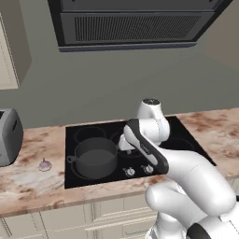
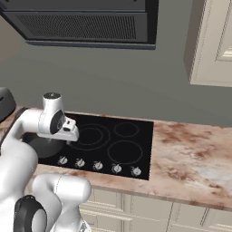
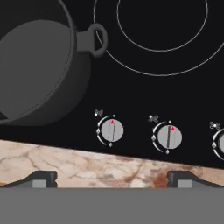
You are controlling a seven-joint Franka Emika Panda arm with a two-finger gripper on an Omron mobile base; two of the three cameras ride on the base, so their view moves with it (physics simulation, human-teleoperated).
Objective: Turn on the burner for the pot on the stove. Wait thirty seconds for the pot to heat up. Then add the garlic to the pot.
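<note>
Jaws (image 3: 112,179) stand fully parted with nothing between them, hanging over the front part of the stove (image 3: 144,92), just right of the pot. Straight ahead of me in the hand view sit two silver knobs: the left knob (image 3: 112,130) and the middle knob (image 3: 169,136), each with its slot upright and a red mark at the top, which I read as off. A third knob (image 3: 220,142) is cut by the right edge.

The pot (image 3: 37,65) sits above and left of the left knob, one loop handle pointing toward the large ringed zone (image 3: 151,26) beside it. I see no red glow around the pot, so I judge the burner beneath it unlit and the first step not yet done.

In the left base view the pot (image 1: 94,156) stands on the front-left zone, and the garlic (image 1: 45,165) lies on the surface left of the stove, well apart from me, near a toaster (image 1: 8,135).

Next move, as I judge it: pick the knob that serves the pot's zone, probably the left one, though the tiny icons are too small to read. Then go down, centre the tips astride it, close, and twist.
</note>
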